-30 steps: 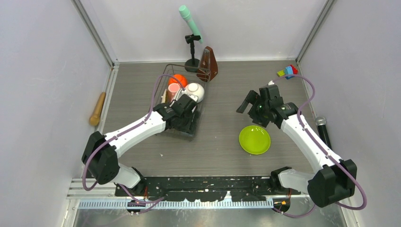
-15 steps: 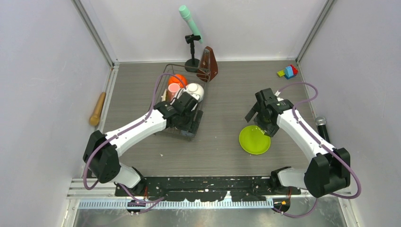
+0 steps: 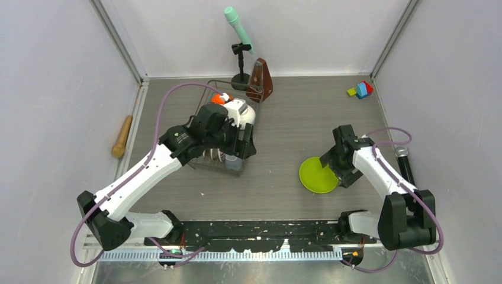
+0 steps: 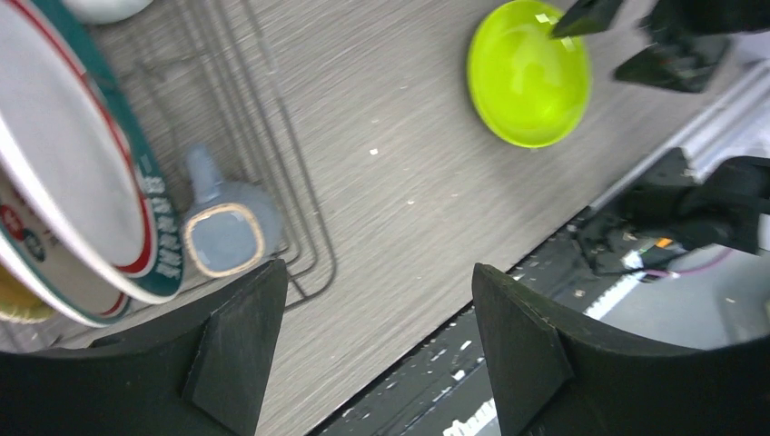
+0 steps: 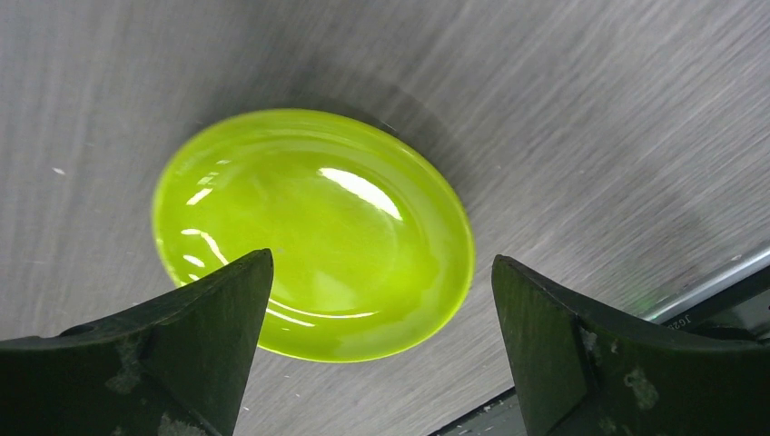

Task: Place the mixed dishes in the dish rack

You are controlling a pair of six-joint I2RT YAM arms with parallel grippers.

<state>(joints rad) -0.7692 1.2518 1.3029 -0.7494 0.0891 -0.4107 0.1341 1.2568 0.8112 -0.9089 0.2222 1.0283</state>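
The lime-green plate (image 3: 317, 176) lies flat on the table right of centre; it also shows in the left wrist view (image 4: 529, 73) and the right wrist view (image 5: 313, 232). My right gripper (image 3: 337, 170) is open and empty, low over the plate's near-right rim (image 5: 381, 345). The dish rack (image 3: 208, 90) stands left of centre with the white bowl (image 3: 247, 113) and orange bowl (image 3: 219, 99) at its far end. White plates with red-green marks (image 4: 64, 173) stand in it beside a small cup (image 4: 227, 238). My left gripper (image 3: 241, 147) is open and empty above the rack's near right corner (image 4: 377, 354).
A brown metronome (image 3: 260, 80) and a teal microphone on a stand (image 3: 238, 26) stand behind the rack. Toy blocks (image 3: 361, 90) lie at the far right. A black microphone (image 3: 404, 161) lies by the right wall, a wooden roller (image 3: 122, 136) by the left wall.
My left arm has risen from inside the rack, empty. My right gripper has come down and nearer, from beyond the green plate to its near-right rim.
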